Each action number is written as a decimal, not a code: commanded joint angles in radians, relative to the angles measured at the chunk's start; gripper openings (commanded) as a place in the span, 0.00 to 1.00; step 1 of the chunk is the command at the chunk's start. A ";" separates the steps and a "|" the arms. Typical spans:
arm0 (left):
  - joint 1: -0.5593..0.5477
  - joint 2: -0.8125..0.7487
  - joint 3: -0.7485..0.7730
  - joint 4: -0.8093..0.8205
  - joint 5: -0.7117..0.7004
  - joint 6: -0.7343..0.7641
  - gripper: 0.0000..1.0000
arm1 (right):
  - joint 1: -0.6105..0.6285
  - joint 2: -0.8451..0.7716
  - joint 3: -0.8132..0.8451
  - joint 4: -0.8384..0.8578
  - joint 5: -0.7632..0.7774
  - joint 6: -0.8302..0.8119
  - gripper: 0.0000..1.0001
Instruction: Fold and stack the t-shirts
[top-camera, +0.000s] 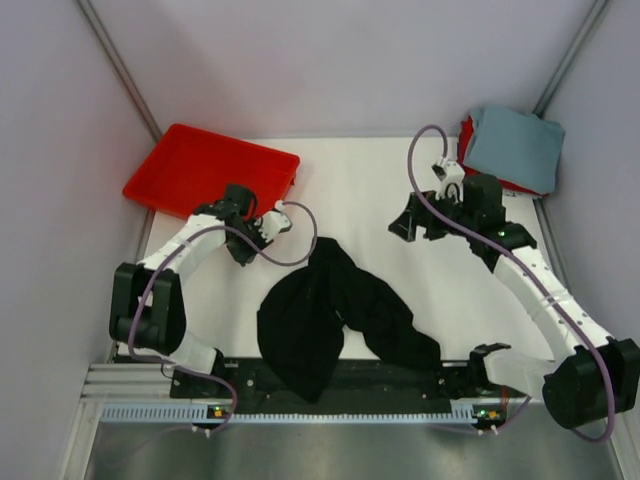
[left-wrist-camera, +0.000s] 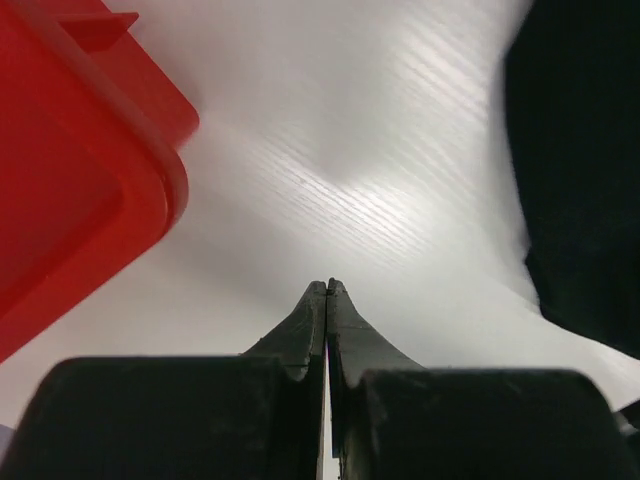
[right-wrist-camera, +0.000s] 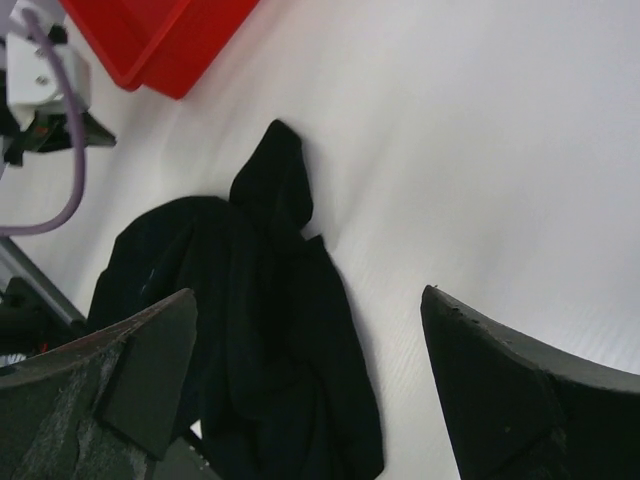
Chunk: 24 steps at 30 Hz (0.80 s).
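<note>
The black t-shirt (top-camera: 330, 315) is lying in a crumpled heap in the lower middle of the top view, on the white table (top-camera: 380, 190); it is not folded; its bottom part is reaching down to the dark bar by the arm bases. The grey-blue t-shirt (top-camera: 512, 147) is sitting folded in the upper right of that view; it is lying on top of the red t-shirt (top-camera: 468, 135), and only a thin bit of red is peeking out at its left and lower sides.

The red tray (top-camera: 210, 170) is sitting in the upper left, well apart from the black shirt.

The left gripper (left-wrist-camera: 327, 290) is pinching tight with nothing in it; in its own view the two fingers are pressing together over bare table, with the tray's corner at the left of the frame and the edge of the black shirt at the right. The right gripper (right-wrist-camera: 308, 292) is gaping wide and holding nothing; in its view the black shirt is showing in the lower left of the frame, between and beyond the spread fingers, and the tray is peeking in at the top left. In the top view the right arm is hanging just below and left of the folded shirts.
</note>
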 joint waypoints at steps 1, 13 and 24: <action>0.002 0.096 0.019 0.179 -0.124 0.048 0.00 | 0.104 0.037 -0.050 0.036 -0.062 0.021 0.91; 0.006 0.432 0.369 0.468 -0.323 -0.041 0.00 | 0.365 0.097 -0.087 -0.065 0.097 -0.086 0.93; 0.004 0.046 0.173 0.174 0.226 -0.061 0.59 | 0.632 0.068 -0.112 -0.306 0.389 0.134 0.91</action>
